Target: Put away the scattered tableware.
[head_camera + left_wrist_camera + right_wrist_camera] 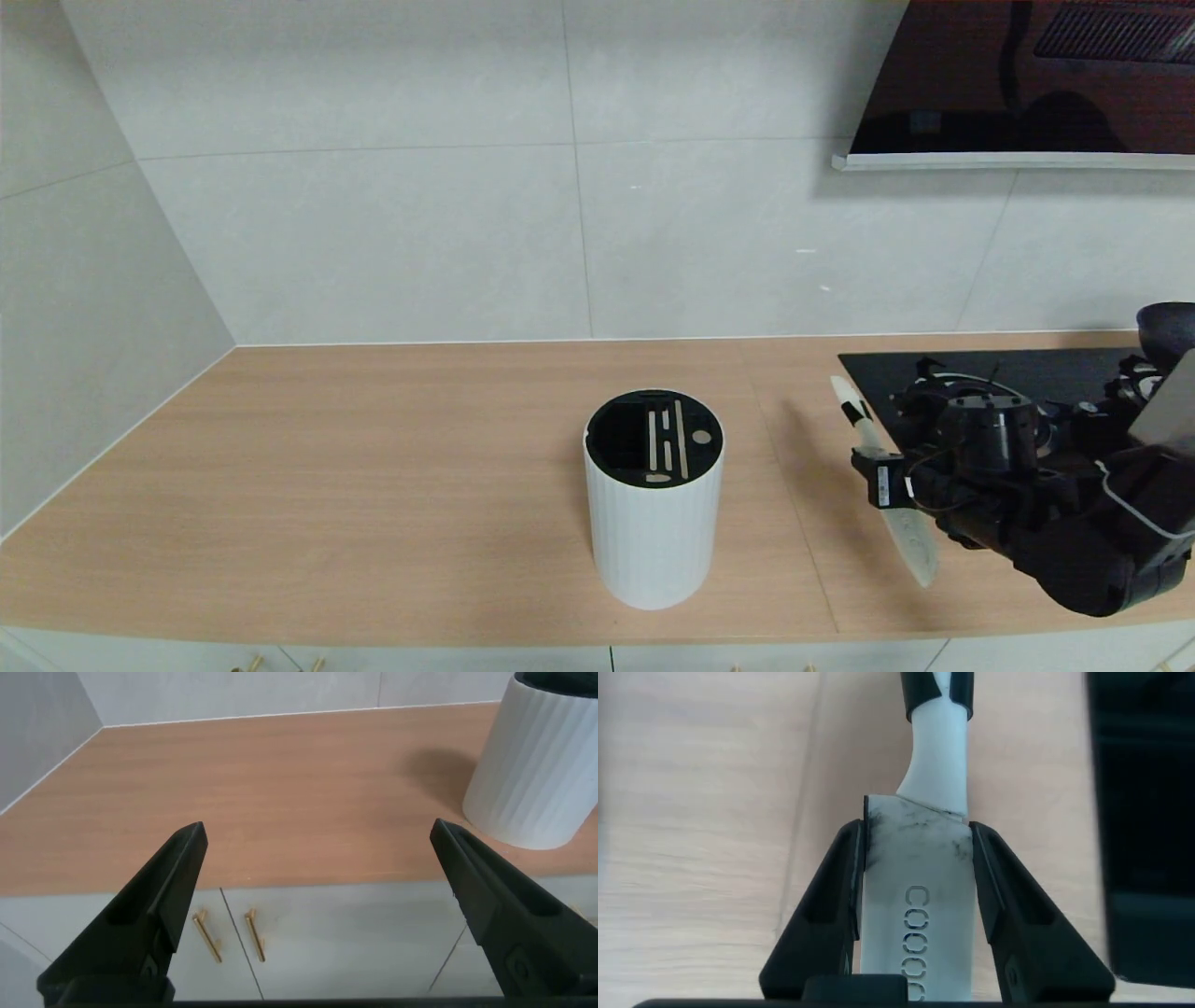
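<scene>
**Item 1, knife** [913, 543], one: white blade, white handle with a black band. In the head view its mid-length is covered by the right gripper [882, 474]; in the right wrist view the handle's end and the blade's tip are both cut off. It is held over the right part of the countertop [373, 485], between the holder [653, 523] and the front left corner of the cooktop [1046, 369]; the handle points toward the back edge and the blade slants toward the front edge; its shadow lies apart from it on the wood.

**Item 2, holder**, one: white ribbed cylinder, upright, near the front edge at about mid-length. The black top has one large opening and several narrow slots; the interior is dark and its contents cannot be made out; in the left wrist view its top is cut off.

**Item 3, right gripper**: the arm enters from the right edge, low over the countertop. The fingers [831, 887] are closed on the blade, one on each side, just short of the handle.

**Item 4, left gripper** [318, 835]: hangs at the front edge, left of the holder and well apart from it. The fingers are spread wide with nothing between them; below are cabinet fronts [355, 943] with two brass pulls [207, 938].

**Item 5, cooktop**, one: black, at the back right corner, partly hidden by the arm.

**Item 6, pot** [1167, 327], one: dark, cut off by the right edge.
</scene>
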You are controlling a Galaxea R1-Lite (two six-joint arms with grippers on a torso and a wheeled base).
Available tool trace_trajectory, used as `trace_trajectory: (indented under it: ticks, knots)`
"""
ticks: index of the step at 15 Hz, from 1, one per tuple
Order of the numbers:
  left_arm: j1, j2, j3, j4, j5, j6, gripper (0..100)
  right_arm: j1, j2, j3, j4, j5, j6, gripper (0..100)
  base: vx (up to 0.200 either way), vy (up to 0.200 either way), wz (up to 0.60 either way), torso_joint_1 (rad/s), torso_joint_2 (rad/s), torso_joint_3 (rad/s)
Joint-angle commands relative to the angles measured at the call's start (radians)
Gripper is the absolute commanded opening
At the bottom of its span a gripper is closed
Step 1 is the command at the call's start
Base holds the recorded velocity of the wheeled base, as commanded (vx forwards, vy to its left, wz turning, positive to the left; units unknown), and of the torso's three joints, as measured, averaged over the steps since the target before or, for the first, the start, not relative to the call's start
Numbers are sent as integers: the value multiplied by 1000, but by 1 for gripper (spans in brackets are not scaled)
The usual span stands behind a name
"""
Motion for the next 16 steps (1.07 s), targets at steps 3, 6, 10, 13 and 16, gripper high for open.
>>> trace_trajectory:
  ticks: [3, 6, 10, 13, 16]
  knots:
    - [-3, 12, -129, 33, -115, -3, 100, 47, -223, 1, 21, -1, -1, 0, 0, 0, 0, 0, 0, 0]
    - [-12, 400, -448, 127, -408, -3, 100, 118, -347, -187, 215, -1, -3, 0, 0, 0, 0, 0, 0, 0]
    - [-117, 900, -737, 124, -592, -6, 100, 261, -407, -315, 302, -3, -1, 0, 0, 0, 0, 0, 0, 0]
    - [-290, 1144, -793, -11, -588, -103, 100, 350, -441, -276, 302, -17, -1, 0, 0, 0, 0, 0, 0, 0]
    - [-355, 1262, -715, -272, -569, -268, 100, 397, -464, -229, 301, -35, -1, 0, 0, 0, 0, 0, 0, 0]
